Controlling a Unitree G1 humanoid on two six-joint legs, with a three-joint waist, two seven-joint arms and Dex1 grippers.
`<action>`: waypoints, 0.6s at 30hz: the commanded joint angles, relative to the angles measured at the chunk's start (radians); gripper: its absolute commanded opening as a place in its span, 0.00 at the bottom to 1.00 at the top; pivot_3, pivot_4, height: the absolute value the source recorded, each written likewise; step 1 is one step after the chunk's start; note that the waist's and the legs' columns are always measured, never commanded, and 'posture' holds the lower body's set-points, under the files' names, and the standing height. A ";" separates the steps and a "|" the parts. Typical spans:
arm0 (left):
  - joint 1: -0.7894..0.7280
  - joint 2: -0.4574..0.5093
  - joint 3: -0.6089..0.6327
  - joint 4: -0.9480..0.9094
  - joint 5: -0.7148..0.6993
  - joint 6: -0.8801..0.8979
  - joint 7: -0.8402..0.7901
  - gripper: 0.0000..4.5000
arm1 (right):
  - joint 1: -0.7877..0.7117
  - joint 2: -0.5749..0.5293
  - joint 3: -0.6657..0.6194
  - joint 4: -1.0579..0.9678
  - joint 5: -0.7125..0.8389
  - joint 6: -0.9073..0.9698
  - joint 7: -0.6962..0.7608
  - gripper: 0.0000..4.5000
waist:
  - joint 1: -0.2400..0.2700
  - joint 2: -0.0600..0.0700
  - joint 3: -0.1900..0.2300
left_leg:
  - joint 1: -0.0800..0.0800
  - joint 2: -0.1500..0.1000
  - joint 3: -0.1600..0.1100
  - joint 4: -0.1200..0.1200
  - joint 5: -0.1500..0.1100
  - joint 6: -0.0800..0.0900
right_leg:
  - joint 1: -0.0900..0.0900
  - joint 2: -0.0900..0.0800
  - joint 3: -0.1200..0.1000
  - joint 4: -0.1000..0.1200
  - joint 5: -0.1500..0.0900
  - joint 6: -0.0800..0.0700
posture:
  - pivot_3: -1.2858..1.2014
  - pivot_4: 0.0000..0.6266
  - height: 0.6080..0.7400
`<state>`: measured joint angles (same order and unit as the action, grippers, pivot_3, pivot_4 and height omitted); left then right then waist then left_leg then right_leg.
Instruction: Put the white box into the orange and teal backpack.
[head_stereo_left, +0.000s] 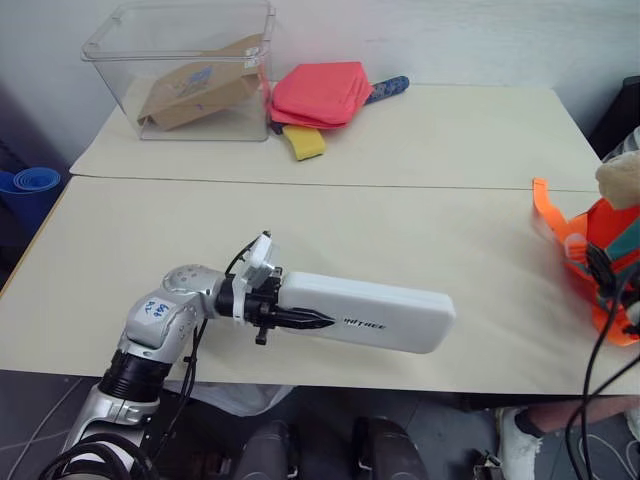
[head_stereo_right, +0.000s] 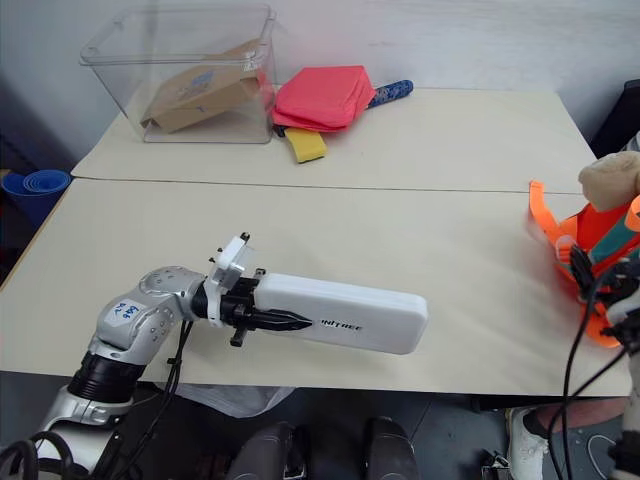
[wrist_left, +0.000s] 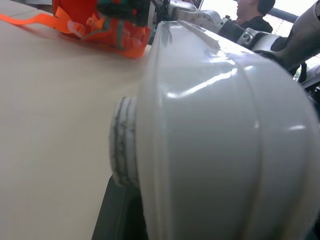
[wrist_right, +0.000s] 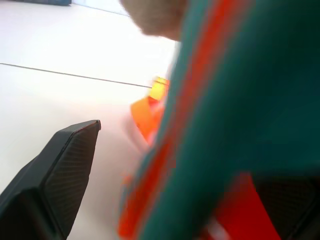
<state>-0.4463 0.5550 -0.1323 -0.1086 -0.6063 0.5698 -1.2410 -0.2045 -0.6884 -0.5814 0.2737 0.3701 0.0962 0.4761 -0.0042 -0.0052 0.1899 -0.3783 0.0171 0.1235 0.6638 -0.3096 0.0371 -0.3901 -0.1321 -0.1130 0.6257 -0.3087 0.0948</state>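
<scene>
Beige table (head_stereo_left: 420, 230); white box (head_stereo_left: 375, 312) lettered "UNITREE".

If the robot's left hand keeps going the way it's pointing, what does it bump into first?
Probably the orange and teal backpack. The left gripper holds the white box pointing across the table toward it, so the box's far end would likely arrive first.

A clear bin (head_stereo_left: 180, 70) stands at the far left corner of the table (head_stereo_left: 420, 150), a brown packet (head_stereo_left: 195, 95) leaning inside it. Just right of the bin lies a red pouch (head_stereo_left: 320, 93), a yellow piece (head_stereo_left: 304, 141) at its near edge and a blue object (head_stereo_left: 388, 89) beyond it.
</scene>
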 joint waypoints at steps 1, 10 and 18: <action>0.007 -0.002 0.059 -0.054 -0.036 -0.025 0.012 0.27 | -0.127 -0.041 0.034 0.125 -0.057 -0.096 -0.024 0.80 | -0.002 0.000 0.000 | 0.000 -0.001 0.000 0.000 0.000 0.001 | 0.000 0.000 0.000 0.000 0.000 0.000 | 0.52 0.24 1.00; 0.073 0.010 0.166 0.001 -0.053 -0.012 0.064 0.27 | -0.215 0.011 0.129 0.057 0.087 -0.087 0.245 0.08 | -0.002 0.001 0.000 | -0.002 0.000 0.000 0.000 0.001 0.001 | -0.001 0.000 0.000 0.000 0.001 0.002 | 0.52 0.24 1.00; 0.153 0.071 0.337 0.046 -0.099 0.000 0.080 0.27 | -0.007 0.018 0.259 -0.656 0.757 0.562 0.311 0.01 | -0.026 0.002 0.001 | -0.006 0.003 -0.004 -0.001 0.001 -0.001 | -0.004 0.001 -0.003 0.002 0.001 0.001 | 0.52 0.24 1.00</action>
<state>-0.2978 0.6114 0.1585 -0.0540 -0.6780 0.5842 -1.1484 -0.2157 -0.6490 -0.3440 -0.2242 0.9579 0.5506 0.7723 -0.0298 -0.0036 0.1909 -0.3845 0.0210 0.1193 0.6627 -0.3092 0.0351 -0.3941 -0.1302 -0.1161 0.6270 -0.3079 0.0959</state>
